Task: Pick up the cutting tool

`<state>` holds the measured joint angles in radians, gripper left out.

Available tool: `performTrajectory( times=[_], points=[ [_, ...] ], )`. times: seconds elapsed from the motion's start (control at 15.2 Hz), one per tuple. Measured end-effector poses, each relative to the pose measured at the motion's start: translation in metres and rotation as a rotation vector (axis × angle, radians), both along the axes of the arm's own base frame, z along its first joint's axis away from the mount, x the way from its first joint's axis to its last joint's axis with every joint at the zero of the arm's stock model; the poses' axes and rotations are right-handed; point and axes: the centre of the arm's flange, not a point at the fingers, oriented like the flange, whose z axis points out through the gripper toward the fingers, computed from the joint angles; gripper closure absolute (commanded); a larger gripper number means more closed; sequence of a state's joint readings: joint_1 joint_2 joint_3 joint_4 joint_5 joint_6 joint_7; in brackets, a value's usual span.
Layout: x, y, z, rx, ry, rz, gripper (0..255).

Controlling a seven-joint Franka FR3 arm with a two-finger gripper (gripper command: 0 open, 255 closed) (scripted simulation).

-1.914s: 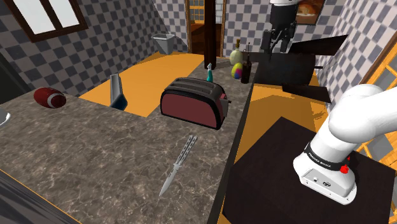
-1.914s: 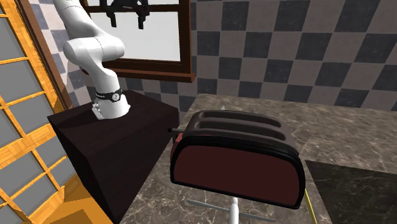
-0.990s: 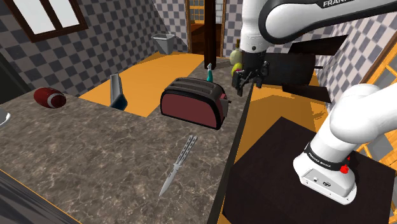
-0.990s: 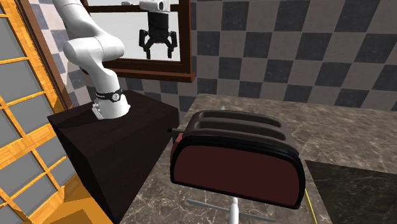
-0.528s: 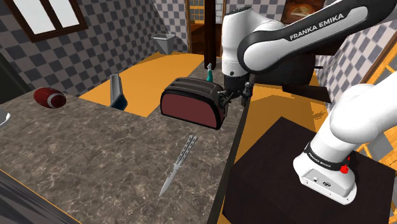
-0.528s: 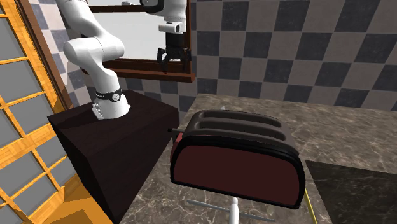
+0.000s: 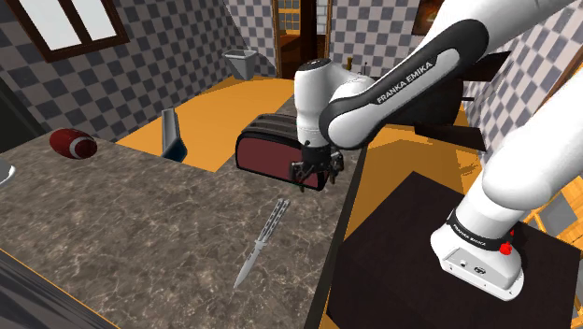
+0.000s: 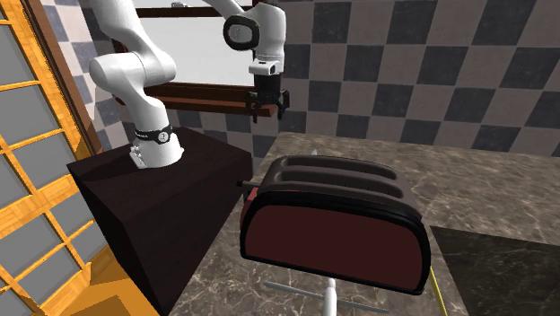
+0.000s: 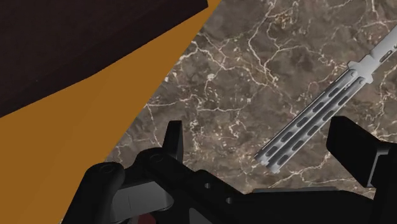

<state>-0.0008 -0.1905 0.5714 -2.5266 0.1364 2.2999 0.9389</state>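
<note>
1. Our gripper (image 7: 315, 173) hangs above the marble counter (image 7: 140, 224) near its edge, fingers apart and empty. The folding knife (image 7: 264, 234) lies flat on the counter, in front of the dark red toaster (image 7: 280, 154).
2. We judge the risk to be that the thin knife sits flush, so descending fingers may hit stone or push it aside.
3. The toaster's slots show nothing inside; what the far grey bin (image 7: 243, 62) holds we cannot tell.

Knife (image 7: 263, 241) on counter (image 7: 140, 224), before toaster (image 7: 266, 154)
</note>
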Motion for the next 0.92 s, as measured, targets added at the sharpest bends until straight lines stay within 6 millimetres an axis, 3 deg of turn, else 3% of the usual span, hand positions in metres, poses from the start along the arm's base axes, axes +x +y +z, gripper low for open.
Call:
performTrajectory(
  times=[0.2, 0.92],
  points=[
    [0.008, 0.022, -0.027, 0.004, -0.003, -0.040, 0],
    [0.066, 0.107, -0.128, 0.022, -0.013, -0.186, 0]
  ],
)
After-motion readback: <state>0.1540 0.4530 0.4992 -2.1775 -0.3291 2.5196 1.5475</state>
